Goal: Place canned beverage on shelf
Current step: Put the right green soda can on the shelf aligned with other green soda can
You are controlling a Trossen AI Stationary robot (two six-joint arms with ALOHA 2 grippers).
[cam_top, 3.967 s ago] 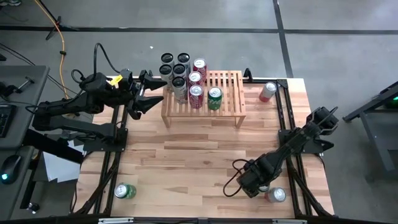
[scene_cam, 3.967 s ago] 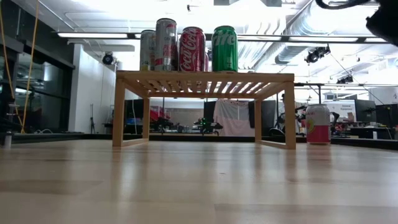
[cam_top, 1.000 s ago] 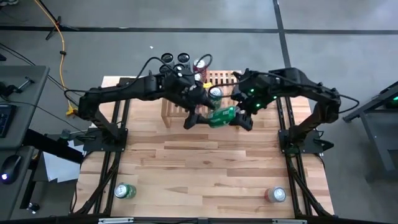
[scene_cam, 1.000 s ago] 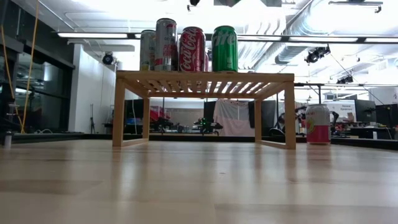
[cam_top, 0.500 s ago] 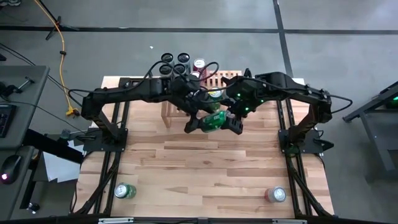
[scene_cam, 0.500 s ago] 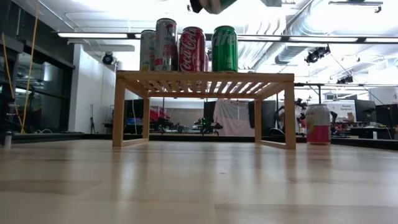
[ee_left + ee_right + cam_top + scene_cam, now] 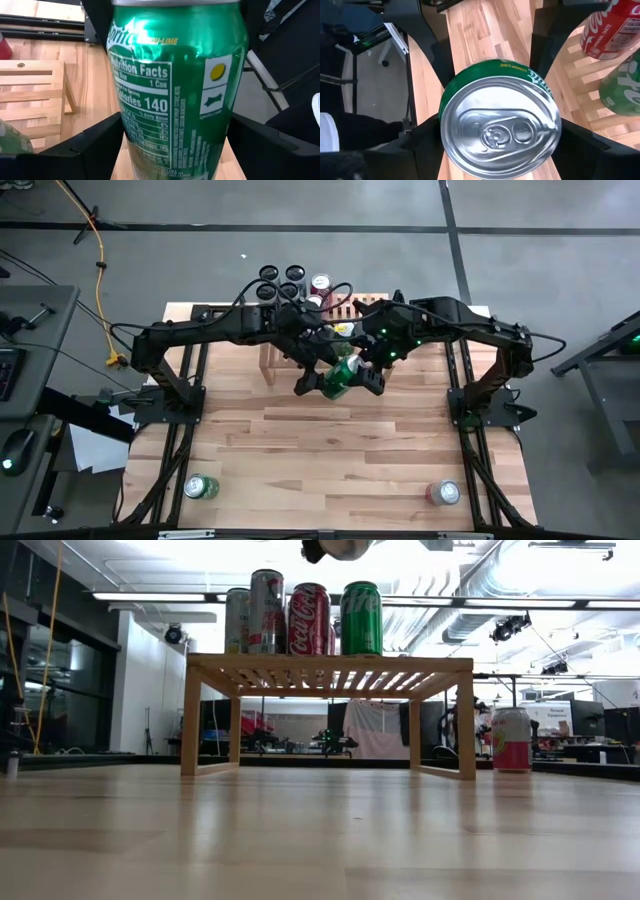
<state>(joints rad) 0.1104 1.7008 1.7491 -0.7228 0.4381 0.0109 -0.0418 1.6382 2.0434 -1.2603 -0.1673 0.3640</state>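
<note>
A green can [image 7: 341,376] hangs tilted in the air before the light-wood shelf [image 7: 330,665], between both grippers. My right gripper [image 7: 362,372] is shut on it, and its wrist view looks onto the can's silver top [image 7: 500,130]. My left gripper [image 7: 325,380] comes from the table's left and stands open, one finger on each side of the can's labelled wall [image 7: 175,90]. A silver can [image 7: 265,610], a red can [image 7: 308,618] and another green can [image 7: 361,617] stand on the shelf's slats. My right gripper pinches the green can's wall near its top end [image 7: 443,117] between its two fingers [image 7: 422,145]. The fingers slant down from the table's far right and lie along the can. The can is lifted clear, its bottom end toward the near left. My left gripper's fingers [image 7: 95,145] stand close against the can's wall on both sides; I cannot tell whether they touch it.
A pink can [image 7: 511,740] stands on the table to the right of the shelf. A green can [image 7: 201,486] sits at the near left corner and a red can [image 7: 441,493] at the near right. Bare wood [image 7: 320,450] lies between them.
My right gripper has carried the green can a long way toward the table's left and far edge, in between the left gripper's fingers. The can's free end has swung toward the near edge. Most of this happened in the first three seconds.
</note>
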